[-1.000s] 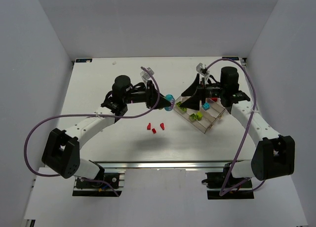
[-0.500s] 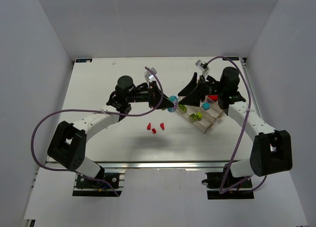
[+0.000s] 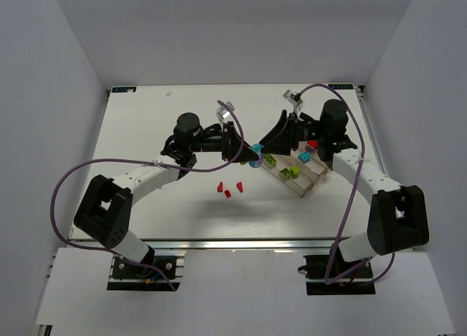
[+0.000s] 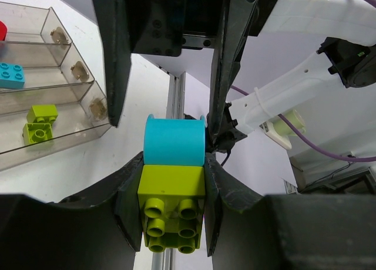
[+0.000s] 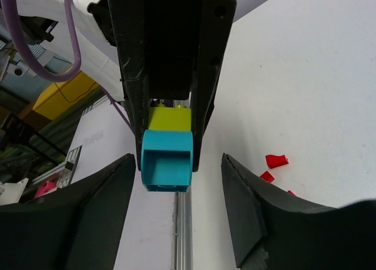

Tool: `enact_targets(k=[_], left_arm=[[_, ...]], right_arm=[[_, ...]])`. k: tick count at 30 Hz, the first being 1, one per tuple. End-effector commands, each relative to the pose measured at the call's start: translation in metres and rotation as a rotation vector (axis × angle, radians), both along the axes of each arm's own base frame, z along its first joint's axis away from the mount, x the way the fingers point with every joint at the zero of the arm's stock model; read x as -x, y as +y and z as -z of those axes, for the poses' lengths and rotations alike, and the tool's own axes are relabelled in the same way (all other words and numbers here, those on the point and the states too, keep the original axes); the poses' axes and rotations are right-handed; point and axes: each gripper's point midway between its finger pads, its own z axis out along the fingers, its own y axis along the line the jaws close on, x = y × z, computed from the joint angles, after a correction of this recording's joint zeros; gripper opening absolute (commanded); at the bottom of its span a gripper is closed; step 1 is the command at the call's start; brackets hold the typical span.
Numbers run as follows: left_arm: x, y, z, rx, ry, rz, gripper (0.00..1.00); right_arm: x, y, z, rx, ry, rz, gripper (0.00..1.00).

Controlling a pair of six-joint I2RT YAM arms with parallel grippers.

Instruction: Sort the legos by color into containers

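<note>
My left gripper (image 4: 173, 191) is shut on a yellow-green lego (image 4: 171, 188) that has a cyan lego (image 4: 174, 142) stuck on its far end. It holds the pair in the air left of the clear container (image 3: 315, 177). My right gripper (image 5: 176, 176) faces it, open, one finger on each side of the cyan lego (image 5: 167, 163) with a gap on both sides. In the top view the two grippers meet tip to tip near the cyan lego (image 3: 255, 161). Three red legos (image 3: 228, 188) lie on the table.
The divided container (image 4: 53, 23) holds three yellow-green legos (image 4: 39, 124), a cyan one (image 4: 12, 74) and a red one (image 3: 312, 144) in separate compartments. Purple cables loop from both arms. White walls enclose the table on three sides.
The right gripper has swung left toward the left gripper and its jaws have narrowed around the cyan lego. The left gripper has carried the joined pair slightly to the right.
</note>
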Motion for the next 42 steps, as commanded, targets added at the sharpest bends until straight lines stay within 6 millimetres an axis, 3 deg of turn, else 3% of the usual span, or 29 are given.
enact_targets(k=[1,11,14,18,37,38,39,41,42], left_arm=[[-0.001,-0.003,-0.013,0.021,-0.040,0.010,0.00],[-0.008,-0.007,-0.018,0.030,-0.047,-0.002,0.00],[-0.009,-0.007,-0.020,0.034,-0.051,-0.003,0.00],[-0.007,-0.010,-0.021,0.035,-0.053,0.004,0.00],[-0.002,-0.008,-0.018,0.030,-0.051,0.023,0.00],[-0.002,-0.009,-0.017,0.029,-0.049,0.023,0.00],[-0.002,-0.009,-0.017,0.030,-0.050,0.023,0.00],[-0.003,-0.009,-0.018,0.031,-0.051,0.023,0.00],[-0.002,-0.009,-0.018,0.030,-0.048,0.024,0.00]], right_arm=[[-0.002,0.004,-0.014,-0.019,-0.062,-0.005,0.65],[-0.002,0.007,-0.005,0.006,-0.063,0.010,0.68],[-0.002,0.007,-0.004,0.009,-0.064,0.011,0.64],[-0.002,0.007,-0.004,0.008,-0.066,0.008,0.46],[0.009,0.004,-0.013,-0.029,-0.067,-0.051,0.43],[0.008,0.005,-0.013,-0.029,-0.070,-0.053,0.41],[0.009,0.005,-0.013,-0.030,-0.073,-0.056,0.31],[0.009,0.005,-0.012,-0.029,-0.073,-0.062,0.20],[0.009,0.005,-0.013,-0.030,-0.076,-0.064,0.00]])
